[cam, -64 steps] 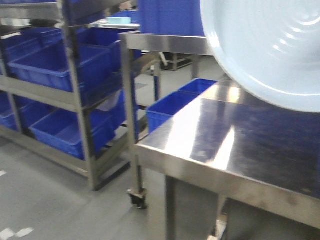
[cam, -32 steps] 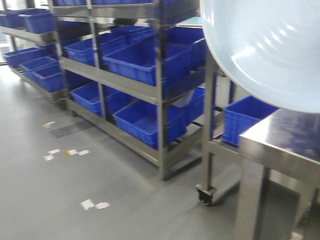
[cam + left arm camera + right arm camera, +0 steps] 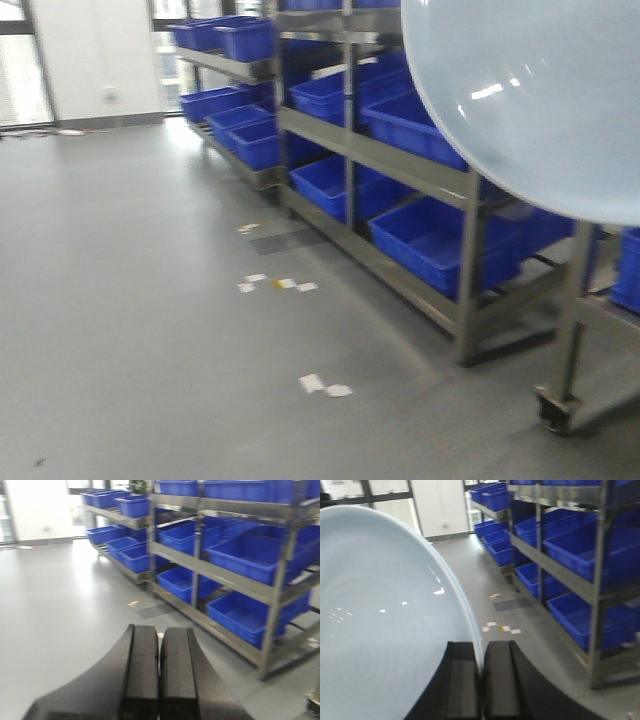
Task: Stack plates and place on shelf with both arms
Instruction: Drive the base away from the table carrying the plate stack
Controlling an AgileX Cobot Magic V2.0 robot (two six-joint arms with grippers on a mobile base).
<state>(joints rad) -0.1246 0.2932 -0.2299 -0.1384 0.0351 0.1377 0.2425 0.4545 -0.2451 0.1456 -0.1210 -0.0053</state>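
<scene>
Change: over the last second the front view has swung off the shiny steel worktop. It now takes in open grey floor point(image 3: 140, 300) and long grey steel racks loaded with blue plastic crates point(image 3: 420, 170). Of the worktop's side, only a castered steel leg point(image 3: 562, 340) remains, at 4 o'clock.
Plate: the pale bluish-white glossy round plate point(image 3: 540, 100) sits at 1 to 2 o'clock in the front view, as it did in both earlier views. It is carried in the air, with nothing under it. Whether a second plate is stacked against it cannot be told.
Right pincer: the right pincer point(image 3: 481, 680) is clamped on the plate's rim point(image 3: 380, 620), which stands on edge and fills 7 to 10 o'clock of the wrist view.
Left pincer: the left pincer point(image 3: 159, 680) has its black jaws pressed together on nothing and points towards the floor ahead of the racks.
Racks: they run from 12 to 3 o'clock, and every tier in view holds crates.
Meaning: the base appears to be turning away from the worktop, so this reads as transit towards the shelf, with placing not yet begun.
Risk: the hold is on the rim with one arm only, and a swing of the base could let the plate slip.
</scene>
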